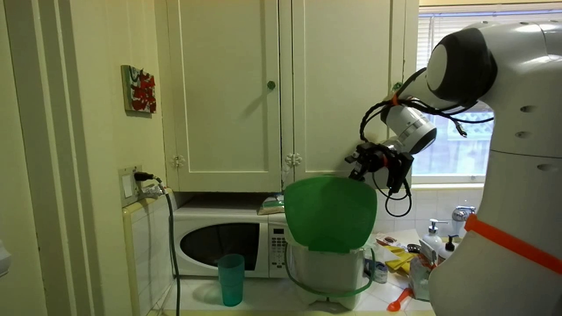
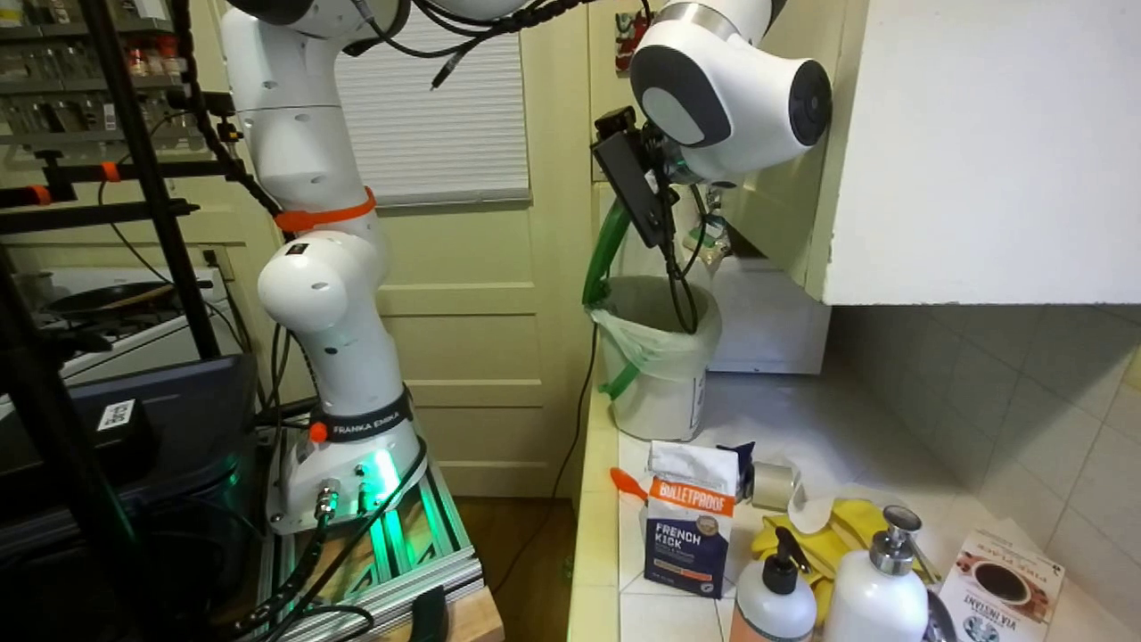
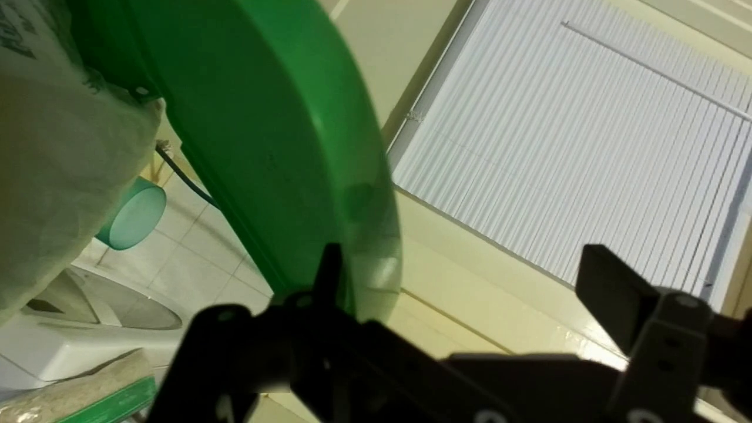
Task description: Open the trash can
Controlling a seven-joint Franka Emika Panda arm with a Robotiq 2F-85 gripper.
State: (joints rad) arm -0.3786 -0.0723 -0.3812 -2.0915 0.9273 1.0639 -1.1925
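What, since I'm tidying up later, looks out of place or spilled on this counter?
An orange spoon lies loose near the counter edge, beside the Bulletproof bag, as if dropped there; what look like yellow gloves lie crumpled near a white pump bottle. I see no spill.

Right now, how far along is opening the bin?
Done: the lid stands raised and the bin shows its uncovered mouth in an exterior view. In hand: the gripper sits open by the lid's edge, contact unclear. Left: probably just backing away.
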